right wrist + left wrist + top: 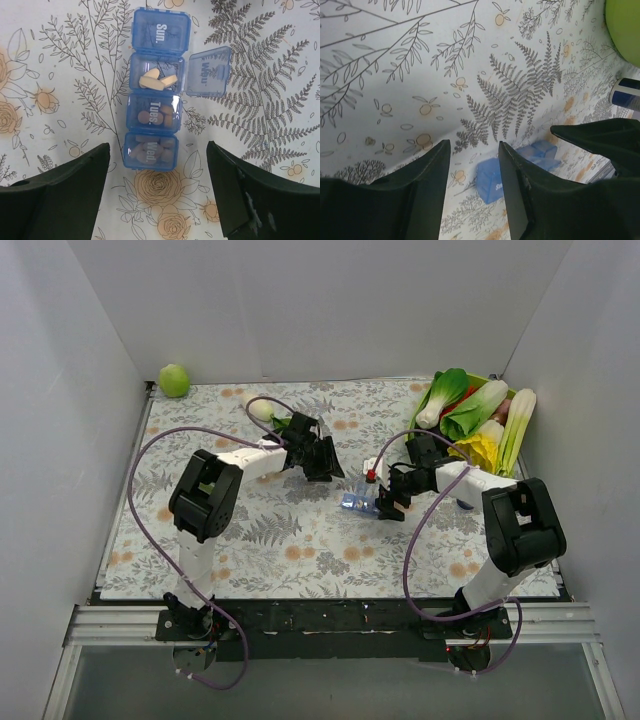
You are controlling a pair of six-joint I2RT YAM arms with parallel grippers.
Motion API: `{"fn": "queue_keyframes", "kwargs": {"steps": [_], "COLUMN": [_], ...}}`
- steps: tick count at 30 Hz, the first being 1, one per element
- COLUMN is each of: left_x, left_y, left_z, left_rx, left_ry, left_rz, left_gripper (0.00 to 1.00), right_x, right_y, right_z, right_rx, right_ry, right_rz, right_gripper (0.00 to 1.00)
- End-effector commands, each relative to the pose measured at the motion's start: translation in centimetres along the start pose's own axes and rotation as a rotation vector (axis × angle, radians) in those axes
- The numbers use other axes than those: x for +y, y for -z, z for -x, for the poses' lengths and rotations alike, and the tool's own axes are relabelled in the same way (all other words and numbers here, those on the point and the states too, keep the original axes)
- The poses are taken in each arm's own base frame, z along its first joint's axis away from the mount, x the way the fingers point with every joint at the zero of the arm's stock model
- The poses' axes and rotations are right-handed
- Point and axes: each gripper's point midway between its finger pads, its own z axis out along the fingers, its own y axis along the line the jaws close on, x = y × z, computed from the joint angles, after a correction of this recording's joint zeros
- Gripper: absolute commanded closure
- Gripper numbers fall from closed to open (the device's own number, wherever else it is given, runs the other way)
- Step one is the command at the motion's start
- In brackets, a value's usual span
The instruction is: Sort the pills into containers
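We make out the pills under the Tues. and Wed. lids only dimly. In the left wrist view, a finger hides part of the containers.

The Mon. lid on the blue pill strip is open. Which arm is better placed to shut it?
Right, most likely. The right gripper, open, hangs directly over the strip, with the Mon. lid just beyond its fingertips. The left gripper sits off to one side.

Light: soft, even brightness is filling the white enclosure walls.
Shadows: faint ones are pooling beneath the arms.
Focus: black left gripper is blurring close up; translucent blue pill strip is showing crisp.
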Motion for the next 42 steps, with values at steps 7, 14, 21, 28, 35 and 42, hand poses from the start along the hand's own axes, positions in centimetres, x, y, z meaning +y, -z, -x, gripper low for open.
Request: {"fn": "queue_keyframes", "kwargs": {"steps": [7,14,21,28,35,42], "left_x": [-3.6,-4.6,-6.1,-6.6,-7.3,-7.2], "left_y": [-1.8,-1.9,-1.7,-1.5,-0.6,0.2], "left_z": [1.6,0.3,-1.0,-2.0,-3.1,-4.4], "left_rx": [0.029,0.092,0.135,0.174,0.213,0.249], "left_ry": [0.035,0.032,0.014,0.005,-0.032,-0.030], "left_rz": [-0.171,-0.269,-0.375,-0.408,-0.473,-0.484], "left_gripper": [0.62,0.68,0.69,0.74,0.90,0.99], "right_x": [0.1,0.4,0.8,0.9,0.8,0.6], "right_y": [-1.5,-1.9,-2.1,-2.2,-2.3,-2.3], "right_z": [-0.4,-0.7,-0.8,-1.1,-1.1,-1.2], "right_rx": [0.017,0.026,0.026,0.037,0.040,0.052], "right_ry": [0.012,0.012,0.026,0.019,0.005,-0.007], "right_rz": [-0.006,0.013,0.032,0.043,0.048,0.039], "right_gripper": [0.24,0.38,0.52,0.61,0.66,0.68]}}
